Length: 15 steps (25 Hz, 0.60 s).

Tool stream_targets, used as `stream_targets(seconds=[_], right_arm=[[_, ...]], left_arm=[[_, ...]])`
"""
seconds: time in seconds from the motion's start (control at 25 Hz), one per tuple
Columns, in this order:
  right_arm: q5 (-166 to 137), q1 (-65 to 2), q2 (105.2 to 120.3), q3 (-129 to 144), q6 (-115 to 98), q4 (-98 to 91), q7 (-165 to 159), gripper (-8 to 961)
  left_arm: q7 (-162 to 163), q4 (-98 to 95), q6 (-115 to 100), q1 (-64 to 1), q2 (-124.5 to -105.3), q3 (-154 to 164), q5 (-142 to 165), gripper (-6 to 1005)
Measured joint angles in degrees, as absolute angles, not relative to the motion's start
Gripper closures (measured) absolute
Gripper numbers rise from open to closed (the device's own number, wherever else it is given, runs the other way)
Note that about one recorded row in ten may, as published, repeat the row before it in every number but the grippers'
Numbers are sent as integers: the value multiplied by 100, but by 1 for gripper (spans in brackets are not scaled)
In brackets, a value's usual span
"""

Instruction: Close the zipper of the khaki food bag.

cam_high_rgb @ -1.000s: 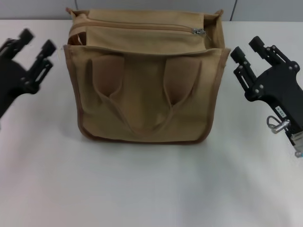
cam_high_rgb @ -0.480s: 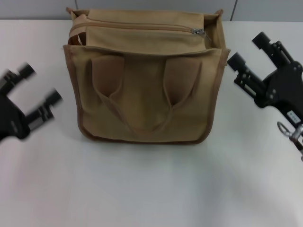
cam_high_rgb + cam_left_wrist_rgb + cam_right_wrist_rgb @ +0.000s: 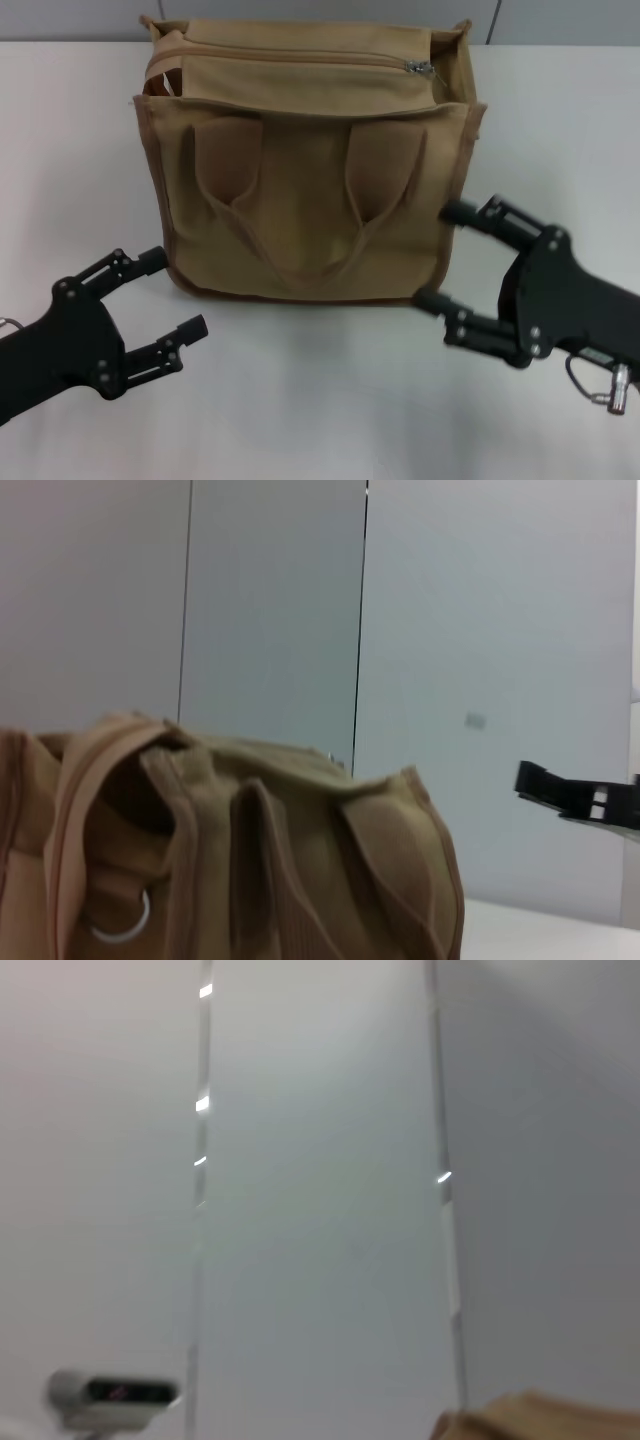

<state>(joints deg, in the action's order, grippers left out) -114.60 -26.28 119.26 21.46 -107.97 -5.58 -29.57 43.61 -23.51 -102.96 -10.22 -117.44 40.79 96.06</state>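
The khaki food bag [image 3: 300, 190] stands upright mid-table, its two handles hanging flat on the front. The zipper [image 3: 300, 56] runs across the top panel, with the silver slider [image 3: 418, 67] at its right end. A dark gap shows at the top's left end. My left gripper [image 3: 173, 293] is open and empty, low beside the bag's front left corner, apart from it. My right gripper [image 3: 437, 256] is open and empty at the front right corner, its fingertips close to the bag's side. The left wrist view shows the bag [image 3: 250, 860] from the side.
The white table [image 3: 320, 400] stretches in front of the bag, with a grey wall behind. The left wrist view shows a metal ring [image 3: 120, 922] on the bag's side and a finger of the right gripper [image 3: 570, 795] beyond it. A corner of the bag [image 3: 540, 1418] shows in the right wrist view.
Both arms have swung from beside the bag's top down toward the table's front, now low beside the bag's front corners. Both have opened wider. The bag has not moved.
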Motion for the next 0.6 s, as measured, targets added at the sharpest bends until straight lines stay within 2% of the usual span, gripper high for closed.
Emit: stream_targets(seconds=[0.6], right_arm=[[-11463,-2459,11936,2913,-10057,-827,-3594,153]], left_arm=[[4357,-2306,-9896,-1217,-11839,4123,10057,159]])
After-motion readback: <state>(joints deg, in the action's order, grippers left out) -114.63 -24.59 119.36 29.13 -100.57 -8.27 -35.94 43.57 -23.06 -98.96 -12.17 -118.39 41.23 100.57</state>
